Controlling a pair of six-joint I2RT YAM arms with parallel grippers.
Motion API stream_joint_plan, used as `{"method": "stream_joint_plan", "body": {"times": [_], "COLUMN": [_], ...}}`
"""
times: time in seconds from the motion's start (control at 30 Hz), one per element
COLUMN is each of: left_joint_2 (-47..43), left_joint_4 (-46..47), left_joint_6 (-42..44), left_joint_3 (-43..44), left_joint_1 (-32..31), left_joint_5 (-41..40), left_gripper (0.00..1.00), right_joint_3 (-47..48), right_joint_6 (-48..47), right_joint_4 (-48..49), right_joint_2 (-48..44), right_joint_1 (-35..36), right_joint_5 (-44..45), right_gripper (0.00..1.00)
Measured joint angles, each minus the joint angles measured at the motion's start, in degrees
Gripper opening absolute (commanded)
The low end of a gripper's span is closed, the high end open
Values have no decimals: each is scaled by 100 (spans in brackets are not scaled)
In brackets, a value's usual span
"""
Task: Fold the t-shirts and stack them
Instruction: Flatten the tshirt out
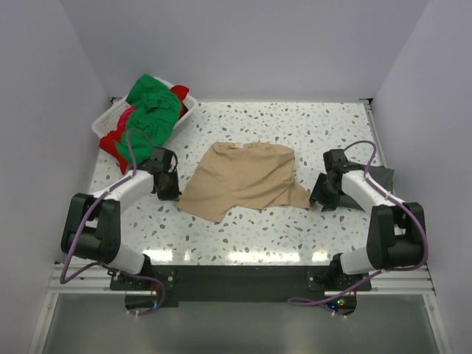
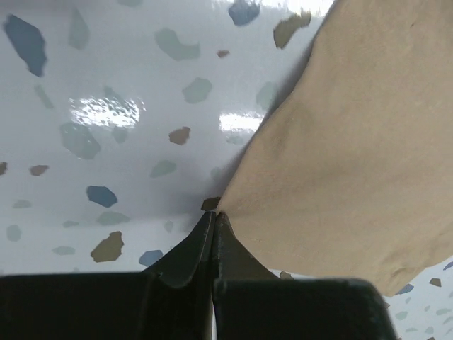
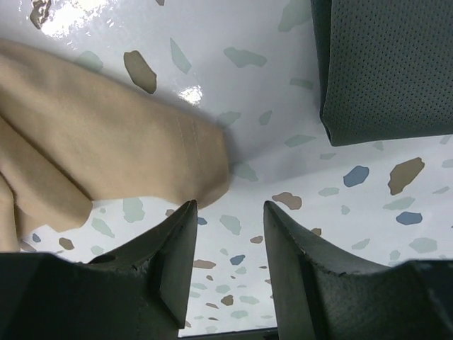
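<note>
A tan t-shirt (image 1: 242, 179) lies crumpled on the middle of the table. My left gripper (image 1: 169, 189) is at its left edge, and in the left wrist view the jaws (image 2: 214, 214) are pressed together with the corner of the tan cloth (image 2: 354, 163) pinched at their tips. My right gripper (image 1: 322, 198) is open and empty just right of the shirt's sleeve (image 3: 141, 156); in the right wrist view the gripper (image 3: 228, 207) hangs over bare table. A folded dark grey t-shirt (image 1: 382, 177) lies behind the right arm and also shows in the right wrist view (image 3: 386, 64).
A white basket (image 1: 108, 118) at the back left holds a green shirt (image 1: 155, 107) with red (image 1: 114, 144) and pink cloth spilling over its rim. White walls close the table at the back and both sides.
</note>
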Motion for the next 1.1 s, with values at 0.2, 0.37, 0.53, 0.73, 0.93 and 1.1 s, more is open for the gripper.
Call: {"method": "stream_joint_plan", "body": {"times": [0.2,0.37,0.53,0.73,0.93,1.1], "left_joint_2": [0,0,11,168,254,256], "left_joint_4": [-59,-101,-109,-107,-105,-105], "left_joint_6": [109,155,243,304,391,431], "left_joint_3": [372,398,413,494,525,527], "left_joint_1": [225,273,315,326,326,326], "left_joint_5": [0,4,48,120,173,181], "left_gripper": [0,0,0,0,0,0], "right_joint_3": [0,-2,-101,-466,-590,-608], "right_joint_6": [81,105,131,234,302,343], "right_joint_4": [107,168,240,378,433,459], "right_joint_2": [107,317,289,42,-98,-109], "right_joint_1": [-15,-15,-15,-15,-9,7], "right_joint_5": [-7,-74,-107,-284,-391,-437], "right_gripper": [43,41,41,40,40,40]}}
